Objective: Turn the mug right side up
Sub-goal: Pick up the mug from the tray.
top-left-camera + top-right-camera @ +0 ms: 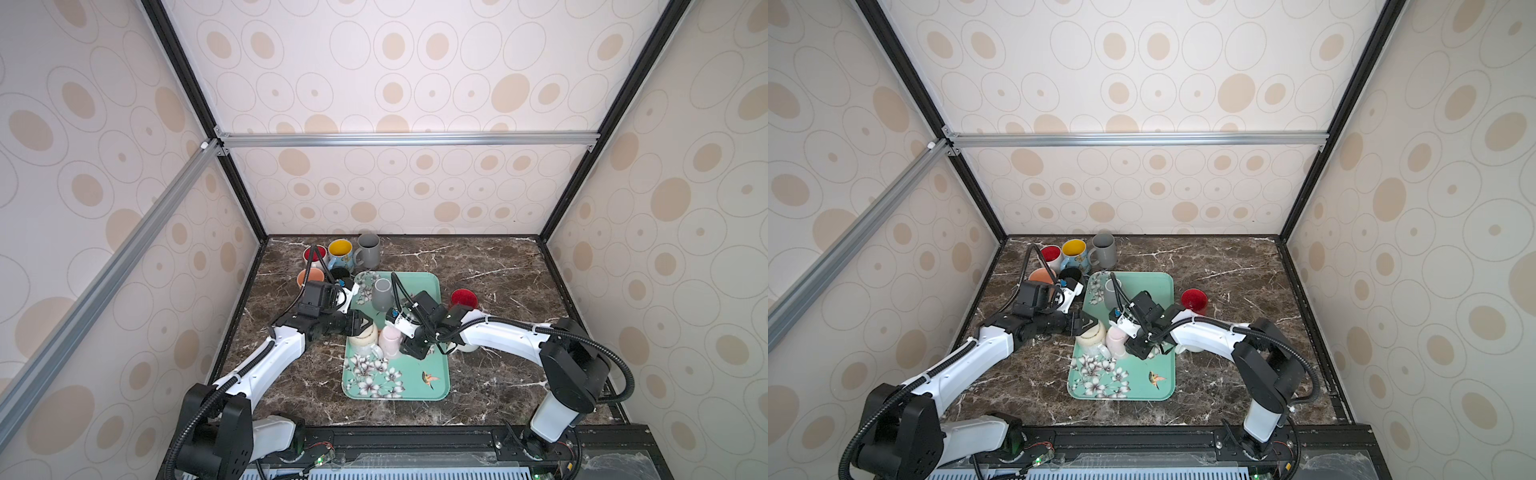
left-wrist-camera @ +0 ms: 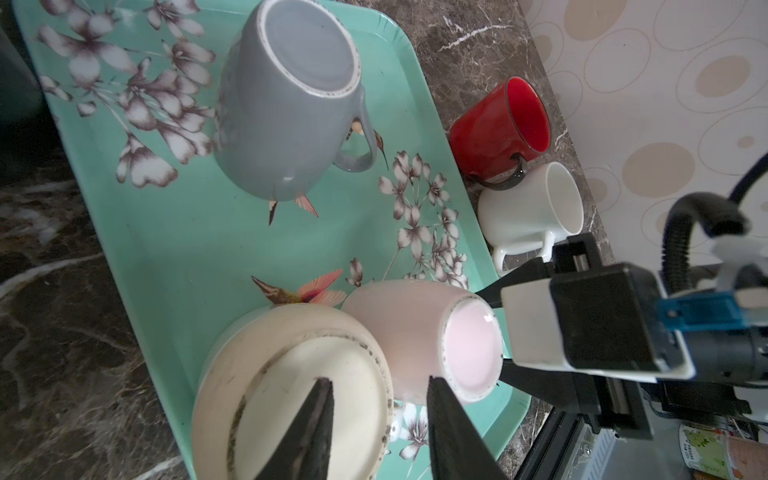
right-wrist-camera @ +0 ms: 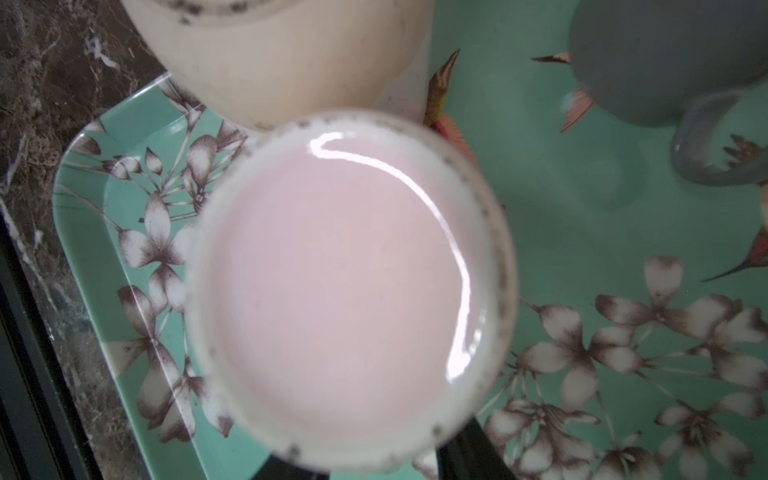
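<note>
Noting the enclosure from my station: three walls (image 1: 399,75) papered cream with tan ovals, black corner posts (image 1: 186,75), a silver crossbar (image 1: 407,138), and a dark, white-veined marble tabletop (image 1: 498,274). Lighting is even.

Pink mug (image 2: 415,332), cream mug (image 2: 257,374), grey mug (image 2: 286,104); floral mint-green tray (image 2: 187,249)

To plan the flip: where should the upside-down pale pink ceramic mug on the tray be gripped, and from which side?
Probably across the round wall of the pale pink ceramic mug, just below its upturned base, coming from the robot's right. The upside-down cream ceramic mug crowds its left flank; no mug touches its right flank.
</note>
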